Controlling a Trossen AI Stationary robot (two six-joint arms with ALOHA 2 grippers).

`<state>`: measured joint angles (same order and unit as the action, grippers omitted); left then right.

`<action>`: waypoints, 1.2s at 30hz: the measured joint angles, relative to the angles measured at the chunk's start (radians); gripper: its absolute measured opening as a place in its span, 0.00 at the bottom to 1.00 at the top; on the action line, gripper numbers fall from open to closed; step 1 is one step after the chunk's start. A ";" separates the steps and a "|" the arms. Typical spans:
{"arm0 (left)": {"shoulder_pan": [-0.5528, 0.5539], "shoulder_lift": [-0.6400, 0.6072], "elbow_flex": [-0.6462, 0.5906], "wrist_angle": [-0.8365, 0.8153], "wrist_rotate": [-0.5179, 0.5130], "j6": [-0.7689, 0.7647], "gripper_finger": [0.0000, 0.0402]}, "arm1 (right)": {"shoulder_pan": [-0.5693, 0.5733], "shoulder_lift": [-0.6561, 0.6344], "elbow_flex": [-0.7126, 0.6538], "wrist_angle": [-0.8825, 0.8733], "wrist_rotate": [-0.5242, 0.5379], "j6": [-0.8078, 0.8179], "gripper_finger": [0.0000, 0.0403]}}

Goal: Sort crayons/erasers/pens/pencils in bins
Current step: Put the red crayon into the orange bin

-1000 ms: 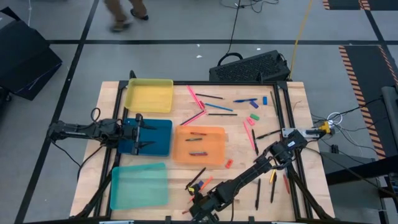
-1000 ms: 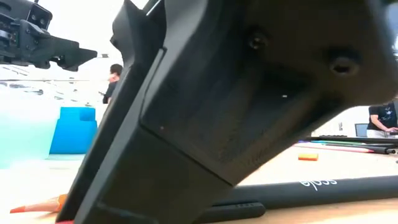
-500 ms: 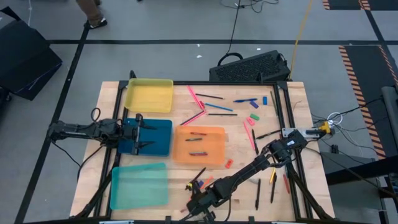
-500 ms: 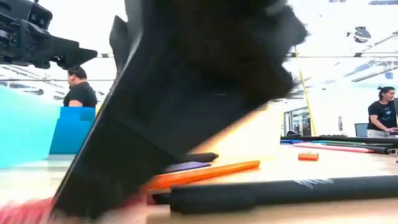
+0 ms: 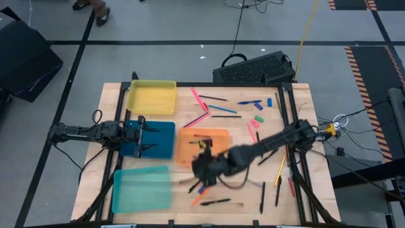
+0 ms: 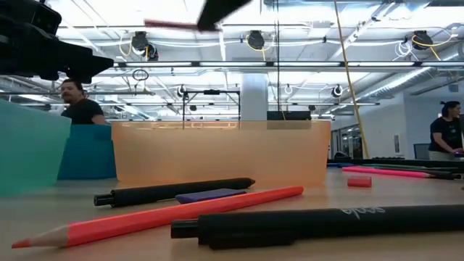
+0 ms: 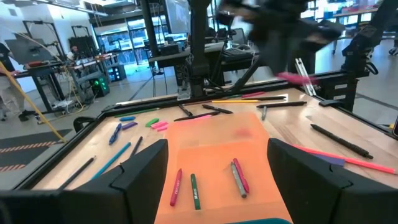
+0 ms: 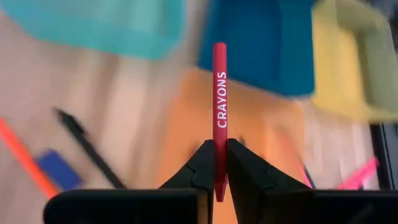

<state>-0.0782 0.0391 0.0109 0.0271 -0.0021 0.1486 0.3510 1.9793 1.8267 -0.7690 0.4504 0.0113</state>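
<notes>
Far left: yellow bin (image 5: 151, 97); nearer, left gripper (image 5: 143, 137) waiting over the blue bin (image 5: 161, 140), jaws spread, unmoved since a second ago. Near left: teal bin (image 5: 141, 188), seemingly bare. Centre: right gripper (image 5: 204, 166), a second ago low at the tabletop's (image 5: 304, 133) near edge among the loose sticks, now lifted and swung to the near edge of the orange bin (image 5: 218, 137), jaws pinching a red crayon (image 8: 219, 99) held roughly level. Judged: pick done, release into the orange bin next, alongside crayons already lying there (image 7: 194, 190). Below the arm: black pen (image 6: 174, 192), orange pencil (image 6: 181, 214) and more strewn on the near tabletop. Right and far: pink pencils (image 5: 200, 101), pens, erasers unsorted. Open room above the orange bin; low rim the only edge to clear; blue bin and left gripper just beside on the left.
</notes>
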 joint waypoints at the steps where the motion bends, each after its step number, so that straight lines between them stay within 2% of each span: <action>1: 0.000 0.000 0.000 0.000 0.000 0.000 0.68 | -0.026 -0.005 -0.022 -0.008 -0.006 0.000 0.06; 5: 0.000 0.000 0.000 0.000 0.000 0.000 0.68 | -0.134 -0.005 -0.158 0.053 -0.017 -0.030 0.06; 10: 0.000 0.000 0.000 0.000 0.000 0.000 0.68 | -0.245 -0.004 -0.388 0.303 -0.207 -0.029 0.07; 12: 0.000 0.000 0.000 0.000 0.000 0.000 0.68 | -0.268 -0.003 -0.459 0.384 -0.229 -0.017 0.07; 15: 0.000 0.000 0.000 0.000 0.000 0.000 0.68 | -0.285 -0.006 -0.502 0.428 -0.243 -0.021 0.10; 20: 0.000 0.000 0.000 0.000 0.000 0.000 0.68 | -0.278 -0.045 -0.502 0.414 -0.246 -0.037 0.26; 24: 0.000 0.000 0.000 0.000 0.000 0.000 0.68 | -0.260 -0.158 -0.499 0.310 -0.238 -0.017 0.37; 26: 0.000 0.000 0.000 0.000 0.000 0.000 0.68 | -0.244 -0.232 -0.526 0.257 -0.187 0.036 0.40; 31: 0.000 0.000 0.000 0.002 0.000 0.000 0.68 | -0.213 -0.486 -0.737 0.191 0.013 0.236 0.41; 33: 0.000 0.000 0.000 0.001 0.000 0.000 0.68 | -0.221 -0.592 -0.847 0.184 0.045 0.367 0.41; 36: 0.000 0.000 0.000 0.001 0.000 0.000 0.68 | -0.244 -0.725 -0.977 0.171 0.033 0.554 0.41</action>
<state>-0.0782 0.0387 0.0109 0.0281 -0.0021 0.1486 0.1070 1.2545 0.8494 -0.5981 0.4838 0.5651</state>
